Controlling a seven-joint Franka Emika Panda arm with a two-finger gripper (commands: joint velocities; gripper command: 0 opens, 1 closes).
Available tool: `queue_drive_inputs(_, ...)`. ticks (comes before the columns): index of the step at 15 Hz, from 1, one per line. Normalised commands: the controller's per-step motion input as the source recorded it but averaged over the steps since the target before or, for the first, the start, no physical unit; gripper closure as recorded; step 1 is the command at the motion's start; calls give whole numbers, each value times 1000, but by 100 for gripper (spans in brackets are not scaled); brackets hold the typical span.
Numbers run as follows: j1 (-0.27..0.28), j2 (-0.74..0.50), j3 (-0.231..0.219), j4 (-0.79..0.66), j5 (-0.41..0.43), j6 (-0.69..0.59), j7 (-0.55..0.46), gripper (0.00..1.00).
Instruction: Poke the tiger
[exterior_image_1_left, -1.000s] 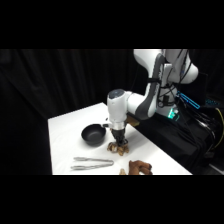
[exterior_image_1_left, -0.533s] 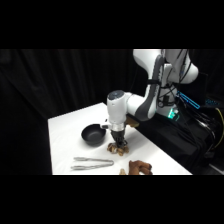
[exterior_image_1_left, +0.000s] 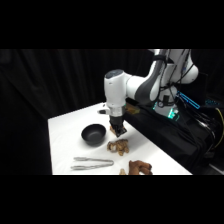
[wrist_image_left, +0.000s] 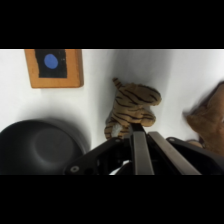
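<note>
Side view: gripper (exterior_image_1_left: 118, 132) hanging just above the tiger (exterior_image_1_left: 118, 146), a small gap apparently between them, though contact impossible to rule out from here; tiger lying on the white table (exterior_image_1_left: 65, 137) just beside the black bowl (exterior_image_1_left: 93, 134), metal tongs (exterior_image_1_left: 92, 163) nearer the front edge, larger reddish-brown toy (exterior_image_1_left: 138, 167) at the front right. Wrist view: tiger (wrist_image_left: 131, 109) lying striped and lumpy just beyond the fingers (wrist_image_left: 139, 150), which appear pressed together into a single narrow tip, nothing gripped between them; black bowl (wrist_image_left: 40, 146) filling the lower left, close beside the tiger; a wooden block with a blue spot on a dark top (wrist_image_left: 54, 67) farther off at upper left; reddish-brown toy (wrist_image_left: 209, 120) at the right edge. Risks, as judgement only: a descent slightly off-centre likely to slip off the soft, uneven body and shove the tiger sideways against the bowl rather than dent it; too deep a push liable to pin the toy hard against the table; a drift toward the bowl side liable to clip the rim.
</note>
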Motion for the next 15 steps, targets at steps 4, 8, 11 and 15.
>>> queue_drive_inputs(4, -32, -477, 16, -15, -103, -413, 41, 59)
queue_drive_inputs(8, -45, -335, 45, 60, -69, -318, 21, 26)
queue_drive_inputs(11, -39, -284, 70, 89, -113, -290, 97, 3)
queue_drive_inputs(15, -39, -200, 84, 105, -153, -239, 184, 0)
